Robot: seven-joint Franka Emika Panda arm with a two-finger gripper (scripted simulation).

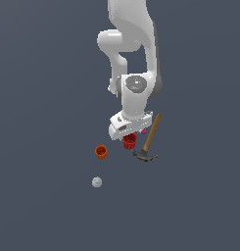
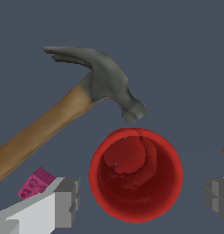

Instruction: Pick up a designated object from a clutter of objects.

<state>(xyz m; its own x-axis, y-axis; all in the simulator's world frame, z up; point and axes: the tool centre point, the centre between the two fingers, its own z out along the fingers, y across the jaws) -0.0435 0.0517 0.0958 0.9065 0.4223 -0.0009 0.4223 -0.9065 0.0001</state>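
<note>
Your gripper (image 2: 140, 199) is spread wide with the red cup (image 2: 136, 175) upright between its fingers, just at 5 o'clock of the hammer (image 2: 104, 84) head. Expect it light, stiff and rather slick; pinch across the thicker rim.

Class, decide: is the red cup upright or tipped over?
Upright: the wrist view looks straight into the red cup's round mouth, and the exterior view shows its rim on top.

Flat, even, dimmish simulator light; sharp renders, no glare or blur
</note>
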